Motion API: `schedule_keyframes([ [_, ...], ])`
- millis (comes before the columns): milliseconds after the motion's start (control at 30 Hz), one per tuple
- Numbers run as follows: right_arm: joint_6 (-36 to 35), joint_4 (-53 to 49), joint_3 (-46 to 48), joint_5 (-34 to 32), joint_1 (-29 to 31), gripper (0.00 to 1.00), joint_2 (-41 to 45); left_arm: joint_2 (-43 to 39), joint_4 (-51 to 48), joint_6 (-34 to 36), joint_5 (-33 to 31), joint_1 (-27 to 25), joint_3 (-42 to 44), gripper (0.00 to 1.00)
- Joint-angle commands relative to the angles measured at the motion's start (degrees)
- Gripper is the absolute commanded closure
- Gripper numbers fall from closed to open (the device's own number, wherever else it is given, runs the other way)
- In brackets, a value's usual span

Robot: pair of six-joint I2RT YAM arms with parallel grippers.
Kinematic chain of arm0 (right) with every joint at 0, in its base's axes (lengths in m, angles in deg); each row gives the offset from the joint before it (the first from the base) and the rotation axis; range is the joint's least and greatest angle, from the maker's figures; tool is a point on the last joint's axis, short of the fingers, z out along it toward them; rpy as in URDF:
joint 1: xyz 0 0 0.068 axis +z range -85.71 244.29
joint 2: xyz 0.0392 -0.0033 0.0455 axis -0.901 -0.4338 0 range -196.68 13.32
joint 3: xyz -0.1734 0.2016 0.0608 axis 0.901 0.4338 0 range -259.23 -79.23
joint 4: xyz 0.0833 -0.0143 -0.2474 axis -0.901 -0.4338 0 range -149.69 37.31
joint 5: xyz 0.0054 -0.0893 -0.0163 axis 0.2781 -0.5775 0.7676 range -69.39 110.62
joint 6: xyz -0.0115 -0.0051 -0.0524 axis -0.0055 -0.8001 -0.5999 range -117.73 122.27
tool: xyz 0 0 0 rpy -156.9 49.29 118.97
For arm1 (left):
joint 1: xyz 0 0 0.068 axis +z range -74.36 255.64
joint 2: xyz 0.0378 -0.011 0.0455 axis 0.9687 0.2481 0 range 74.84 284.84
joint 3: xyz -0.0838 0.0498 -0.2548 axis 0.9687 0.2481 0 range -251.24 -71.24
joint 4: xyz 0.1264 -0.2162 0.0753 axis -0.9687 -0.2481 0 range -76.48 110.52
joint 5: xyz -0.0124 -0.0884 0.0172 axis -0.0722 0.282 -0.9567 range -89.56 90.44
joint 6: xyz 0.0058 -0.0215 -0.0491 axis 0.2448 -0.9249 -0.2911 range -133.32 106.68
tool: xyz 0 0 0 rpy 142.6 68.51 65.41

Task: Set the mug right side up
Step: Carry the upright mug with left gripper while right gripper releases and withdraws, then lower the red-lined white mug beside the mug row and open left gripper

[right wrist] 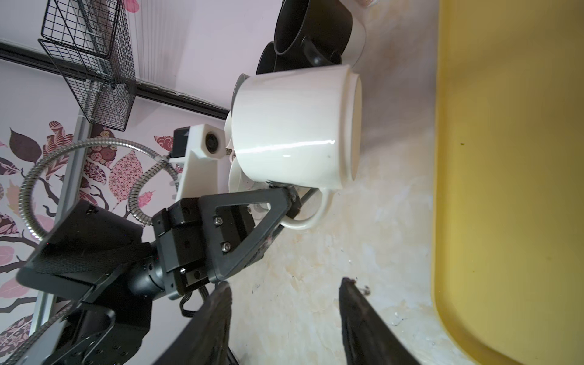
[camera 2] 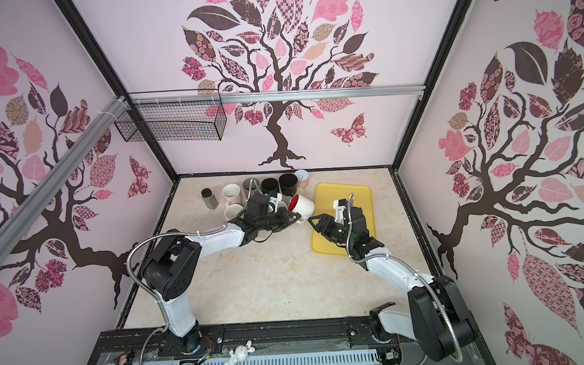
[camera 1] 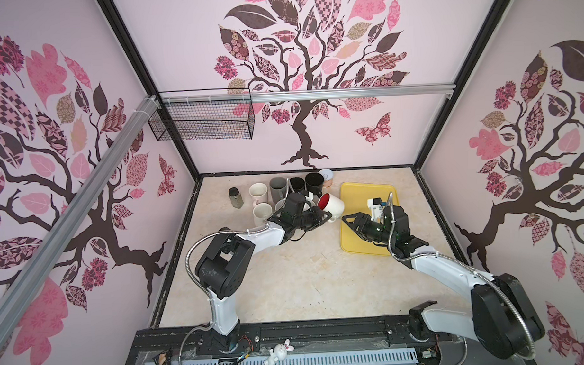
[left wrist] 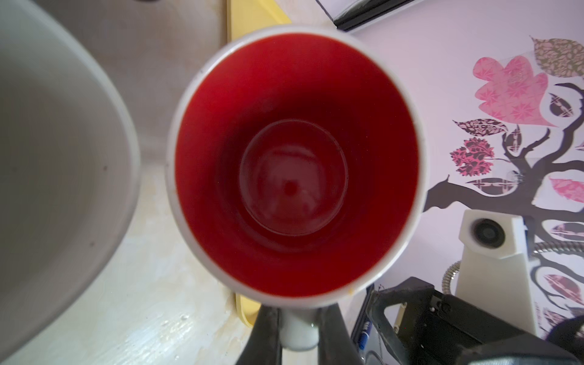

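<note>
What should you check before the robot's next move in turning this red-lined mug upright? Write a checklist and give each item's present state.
1. The left claw holds the mug by its handle: ok.
2. Mug upright: not ok. It is tipped on its side, red mouth toward the left arm.
3. The right claw is open, empty and apart from the mug: ok.
4. Bare table beside the yellow tray for setting down: ok.
5. Gap to the neighbouring mugs behind: only small.
</note>
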Motion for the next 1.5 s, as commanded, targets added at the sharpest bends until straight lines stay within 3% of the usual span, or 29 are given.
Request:
schedule_keyframes([
  [0,-3.96,-3.32,-3.46,-1.7,-1.07,0.43,2.29,1.05,-2.28,10.06,-7.11,-1.14,-6.49,1.0],
  [467,-13.07,-12.59,-4.66,-7.73,-4.88,0.39,7.46,9.23,-20.69,30.35,-33.89,-8.61,-21.36,1.0],
  [733,-15.61,-15.53,-4.65,-9.33,-5.64,0.36,9.66,13.5,-24.91,37.17,-41.55,-8.67,-26.82,1.0],
  [1100,-18.62,-18.29,-4.86,-10.94,-5.78,0.34,11.81,19.22,-29.5,37.0,-48.74,-8.64,-32.94,1.0],
  [1133,-19.01,-18.52,-4.91,-11.31,-5.83,0.34,12.05,19.05,-29.87,36.45,-48.76,-8.72,-32.93,0.97],
  [1200,-19.77,-19.01,-4.89,-12.29,-5.82,0.34,12.85,18.49,-30.42,35.71,-48.57,-8.63,-32.69,0.78],
  [1267,-20.45,-19.38,-4.95,-13.11,-5.86,0.33,13.45,17.73,-30.86,35.23,-48.46,-8.67,-32.59,0.68],
  [1467,-23.27,-22.13,-6.7,-15.52,-5.93,0.3,14.93,13.6,-30.74,34.16,-47.11,-8.78,-30.33,0.58],
])
